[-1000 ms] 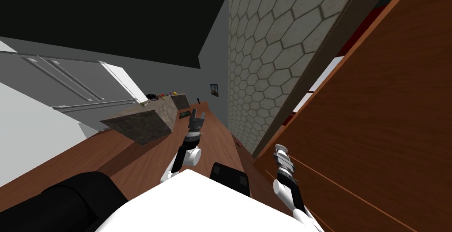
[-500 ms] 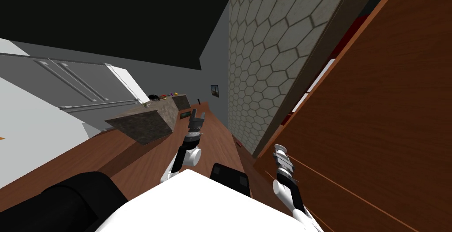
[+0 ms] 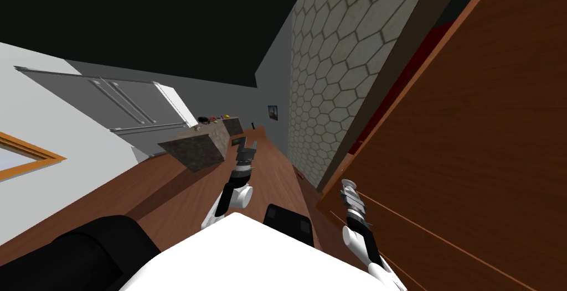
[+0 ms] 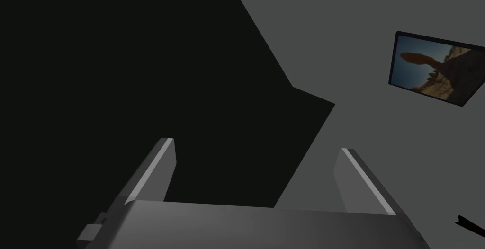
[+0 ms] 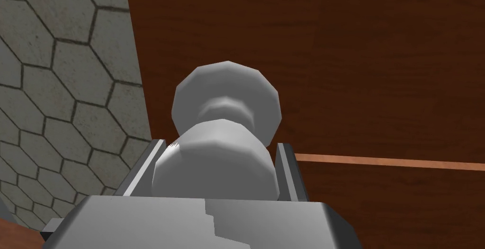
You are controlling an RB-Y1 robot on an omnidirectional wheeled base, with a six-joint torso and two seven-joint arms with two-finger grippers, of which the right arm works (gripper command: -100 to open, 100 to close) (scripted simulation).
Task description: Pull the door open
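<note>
A brown wooden door (image 3: 476,155) fills the right of the head view, swung partly out from a hexagon-tiled wall (image 3: 343,83). In the right wrist view its pale grey round knob (image 5: 222,132) sits between my right gripper's fingers (image 5: 156,161), which press its sides. The right gripper (image 3: 348,185) meets the door near its edge in the head view. My left gripper (image 3: 246,150) is held out over the wooden floor, away from the door, and its fingers (image 4: 156,165) stand wide apart with nothing between them.
A stone-topped kitchen island (image 3: 199,146) stands ahead on the left, with a grey refrigerator (image 3: 133,108) behind it. A dark rounded object (image 3: 83,254) lies at the lower left. A black area (image 3: 138,22) spreads above the walls. Wooden floor (image 3: 277,166) runs between island and tiled wall.
The whole head view has shifted: the island and refrigerator slid right and a window frame came in at the left, so I turned. The door has swung further out with the knob held.
</note>
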